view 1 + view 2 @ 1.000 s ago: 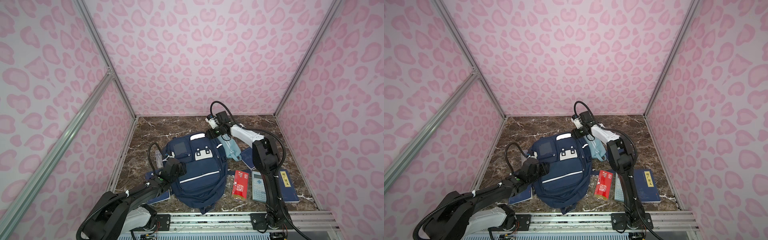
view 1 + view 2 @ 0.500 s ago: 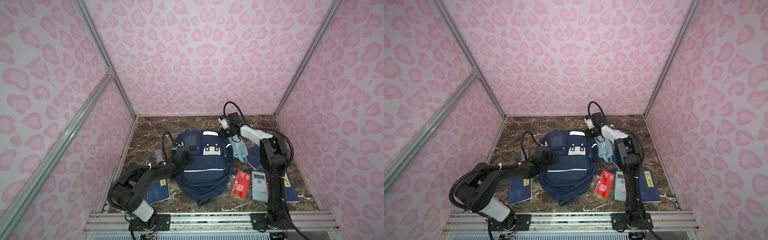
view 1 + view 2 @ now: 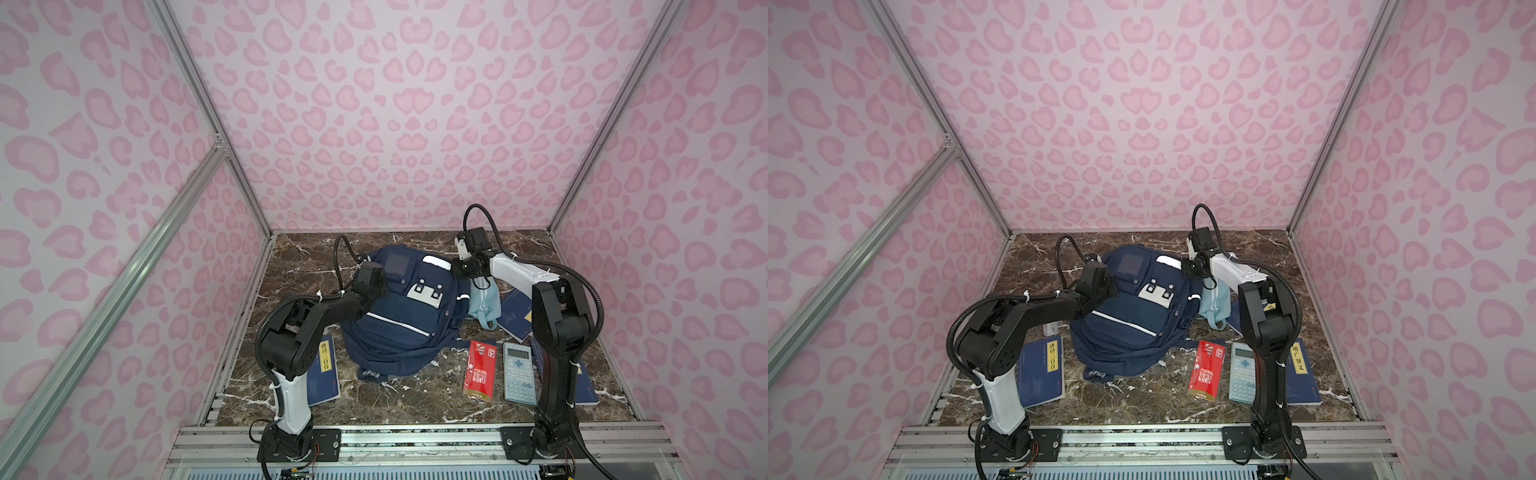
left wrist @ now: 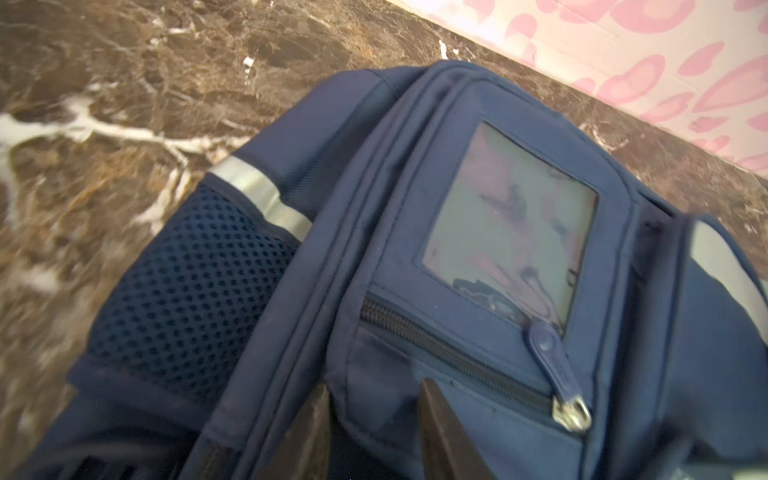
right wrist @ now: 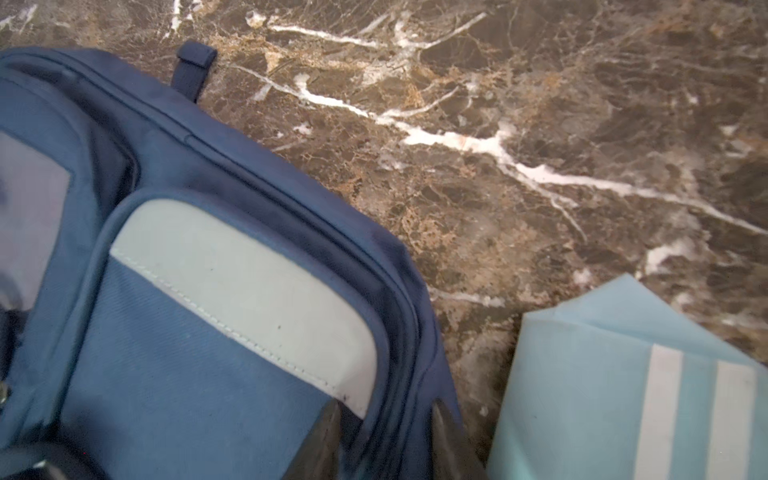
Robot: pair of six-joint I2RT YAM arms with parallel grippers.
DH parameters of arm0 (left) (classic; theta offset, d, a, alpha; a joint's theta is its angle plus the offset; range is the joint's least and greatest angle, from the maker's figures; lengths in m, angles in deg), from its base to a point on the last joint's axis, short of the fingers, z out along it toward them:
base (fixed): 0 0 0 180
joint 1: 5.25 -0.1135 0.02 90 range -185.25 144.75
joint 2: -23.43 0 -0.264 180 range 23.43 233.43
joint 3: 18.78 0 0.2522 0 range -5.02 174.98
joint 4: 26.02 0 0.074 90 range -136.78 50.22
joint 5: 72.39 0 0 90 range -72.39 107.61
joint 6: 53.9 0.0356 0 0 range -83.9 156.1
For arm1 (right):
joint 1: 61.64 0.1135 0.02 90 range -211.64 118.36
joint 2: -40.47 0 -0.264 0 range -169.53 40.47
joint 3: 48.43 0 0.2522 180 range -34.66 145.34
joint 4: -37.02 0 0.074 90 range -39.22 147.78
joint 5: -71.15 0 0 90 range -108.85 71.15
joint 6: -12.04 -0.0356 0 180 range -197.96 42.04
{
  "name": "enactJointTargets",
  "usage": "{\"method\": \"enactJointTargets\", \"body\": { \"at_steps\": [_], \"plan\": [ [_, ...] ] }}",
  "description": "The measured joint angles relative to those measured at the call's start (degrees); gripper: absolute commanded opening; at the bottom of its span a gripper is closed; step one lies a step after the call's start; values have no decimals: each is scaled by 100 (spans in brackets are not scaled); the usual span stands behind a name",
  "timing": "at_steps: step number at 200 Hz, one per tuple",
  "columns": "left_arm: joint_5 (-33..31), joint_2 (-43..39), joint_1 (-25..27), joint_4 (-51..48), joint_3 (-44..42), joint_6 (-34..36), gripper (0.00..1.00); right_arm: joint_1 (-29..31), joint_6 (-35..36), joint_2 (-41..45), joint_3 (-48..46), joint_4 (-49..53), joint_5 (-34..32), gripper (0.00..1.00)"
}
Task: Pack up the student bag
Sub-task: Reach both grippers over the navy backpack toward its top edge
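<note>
Hands both narrow: left hand [image 4: 374, 419] pinches a fabric fold by the front pocket of the student bag [image 3: 395, 324]; right hand [image 5: 382, 419] straddles its top rim, can't tell if clamped, tips blurred. Bag has swung round mid-desk [image 3: 415, 399] vs 1 s ago. Still positioning, nothing packed; pouch [image 3: 484, 305] and calc [image 3: 517, 372] lie outside.

Student bag [image 4: 374, 166] blurred, cropped — left gripper [image 4: 374, 440] mostly out of frame.
</note>
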State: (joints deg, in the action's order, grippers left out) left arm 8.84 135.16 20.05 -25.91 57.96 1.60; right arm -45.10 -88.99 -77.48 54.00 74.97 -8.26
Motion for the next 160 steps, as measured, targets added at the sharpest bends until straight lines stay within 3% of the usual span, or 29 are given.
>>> {"method": "enactJointTargets", "body": {
  "at_steps": [28, 52, 69, 85, 105, 120, 160],
  "plan": [
    [9, 461, -83, -262, 785, 151, 39, 9, -164, 363, -459, -66, 129, 35],
    [146, 667, -142, -603, 1401, 223, 44, 55, -275, 678, -837, -55, 184, 41],
    [286, 654, -162, -767, 1711, 306, 51, 63, -295, 789, -920, -42, 181, 44],
    [391, 439, -162, -807, 1716, 306, 63, 57, -308, 925, -999, -46, 188, 53],
    [448, -341, -160, -776, 1226, 306, 73, 90, -284, 1174, -1172, -92, 247, 65],
    [498, -1084, -155, -765, 732, 302, 73, 136, -267, 1268, -1239, -125, 310, 67],
    [861, -3248, 138, -802, -1176, 85, 59, 256, -269, 1104, -1126, -236, 334, 61]
  ]
}}
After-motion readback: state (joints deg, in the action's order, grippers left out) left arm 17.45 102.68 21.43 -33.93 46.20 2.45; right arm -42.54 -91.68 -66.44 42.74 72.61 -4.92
